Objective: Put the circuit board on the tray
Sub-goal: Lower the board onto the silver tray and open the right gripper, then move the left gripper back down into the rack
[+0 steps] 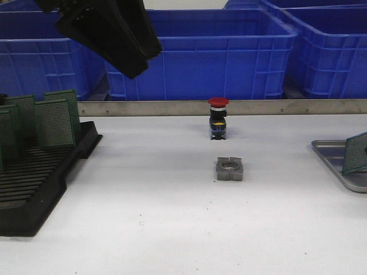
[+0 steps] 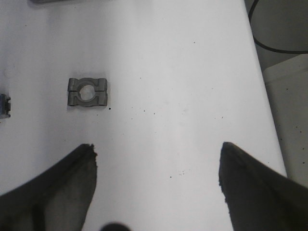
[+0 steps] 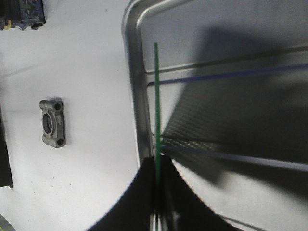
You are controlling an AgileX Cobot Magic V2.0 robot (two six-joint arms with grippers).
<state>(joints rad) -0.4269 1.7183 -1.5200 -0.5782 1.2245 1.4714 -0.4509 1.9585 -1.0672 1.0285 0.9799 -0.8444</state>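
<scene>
**Circuit board held on edge over the tray**

The right gripper has its two dark fingers pressed together on the lower edge of a green circuit board. In the right wrist view the board appears edge-on as a thin green line and casts a broad shadow across the tray floor. In the front view the same board shows its perforated face at the far right of the table, tilted, its lower part over the tray; whether the board touches the tray floor cannot be determined.

The tray is a shallow silver-grey metal pan with a rounded corner, a raised rim and pale ribs across its floor. It lies at the right edge of the white table.

The left gripper hangs high above the table with its fingers spread wide apart and nothing between them. In the front view it appears as a dark mass at upper left.

Other items on the table:
- A grey metal clamp block with a round bore, near the centre.
- A red-capped push button, behind the block.
- A black slotted rack at left, with several green perforated boards standing upright in its slots.
- Blue plastic bins in a row behind the table.
</scene>
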